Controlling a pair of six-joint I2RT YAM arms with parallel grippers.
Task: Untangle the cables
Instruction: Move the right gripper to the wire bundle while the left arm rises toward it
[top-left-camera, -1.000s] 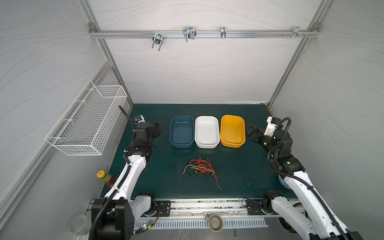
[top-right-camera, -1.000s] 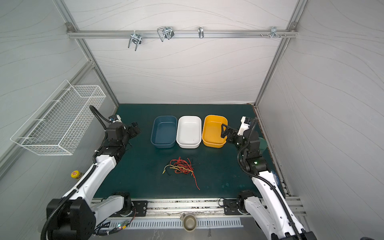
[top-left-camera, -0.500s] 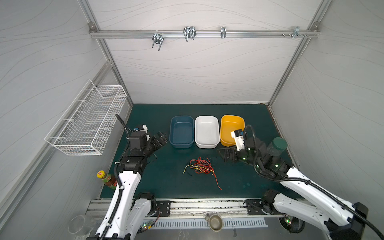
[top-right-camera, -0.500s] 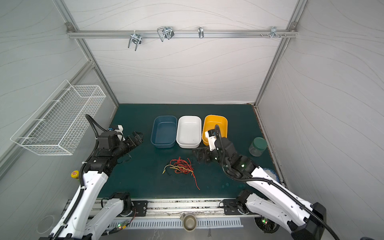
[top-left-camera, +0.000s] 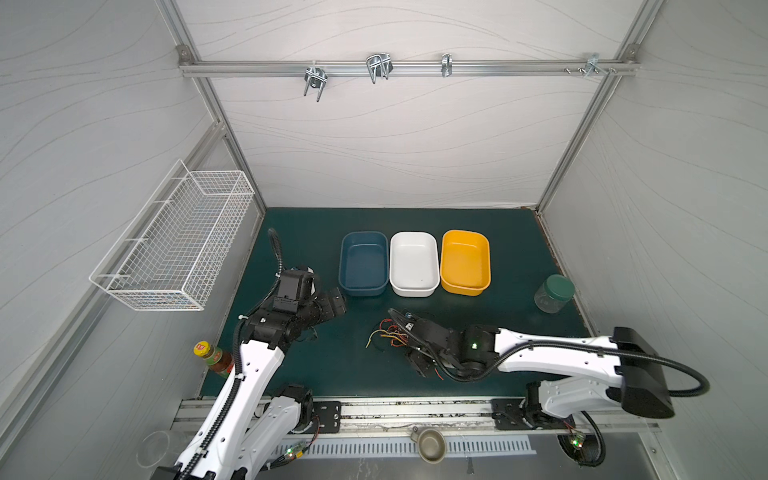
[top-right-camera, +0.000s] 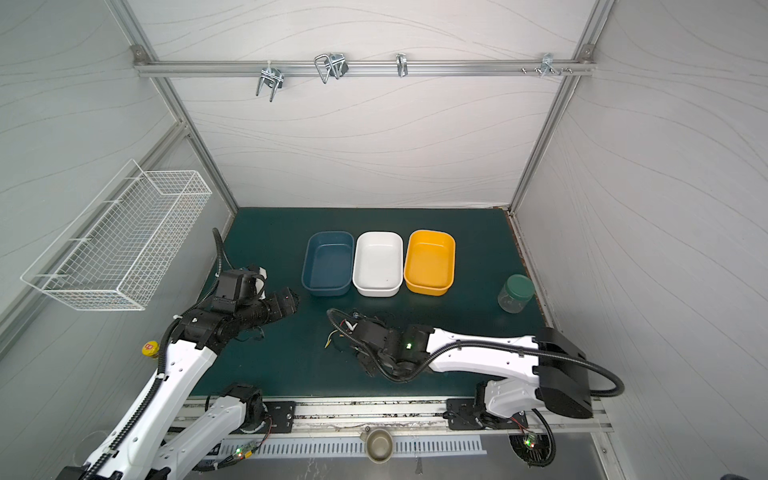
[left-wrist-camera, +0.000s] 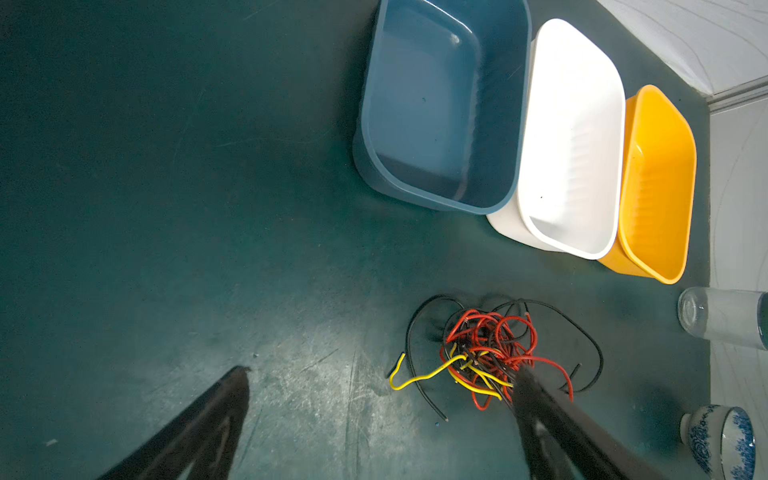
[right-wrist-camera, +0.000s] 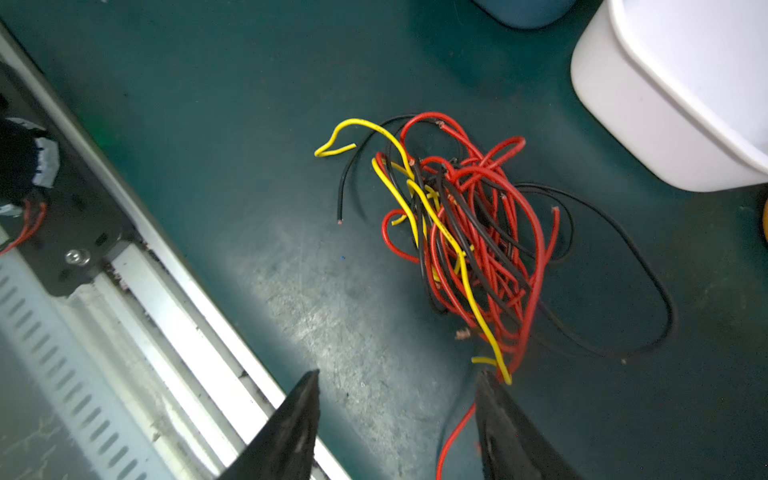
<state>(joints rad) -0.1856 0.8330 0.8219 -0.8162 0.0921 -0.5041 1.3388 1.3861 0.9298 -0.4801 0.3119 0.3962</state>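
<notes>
The cables (top-left-camera: 388, 336) are a tangle of thin red, black and yellow wires on the green mat in front of the bins, seen in both top views (top-right-camera: 337, 330). My right gripper (top-left-camera: 419, 358) hangs low over the tangle's near end. In the right wrist view the cables (right-wrist-camera: 469, 232) lie just beyond the right gripper (right-wrist-camera: 399, 374); its jaws stand apart with bare mat between them, and a red strand runs along one fingertip (right-wrist-camera: 484, 380). My left gripper (top-left-camera: 334, 302) is open, left of the tangle and apart from it. The left wrist view shows the cables (left-wrist-camera: 490, 353) beyond the left gripper (left-wrist-camera: 384, 370).
A blue bin (top-left-camera: 361, 291), a white bin (top-left-camera: 415, 293) and a yellow bin (top-left-camera: 463, 290) stand in a row behind the cables. A green-lidded jar (top-left-camera: 555, 293) is at the right edge. A wire basket (top-left-camera: 178, 245) hangs on the left wall, with a sauce bottle (top-left-camera: 212, 357) below it.
My right arm swung from beside the yellow bin forward and down onto the cables, and its jaws narrowed. My left arm leaned a little toward the middle, still open.
</notes>
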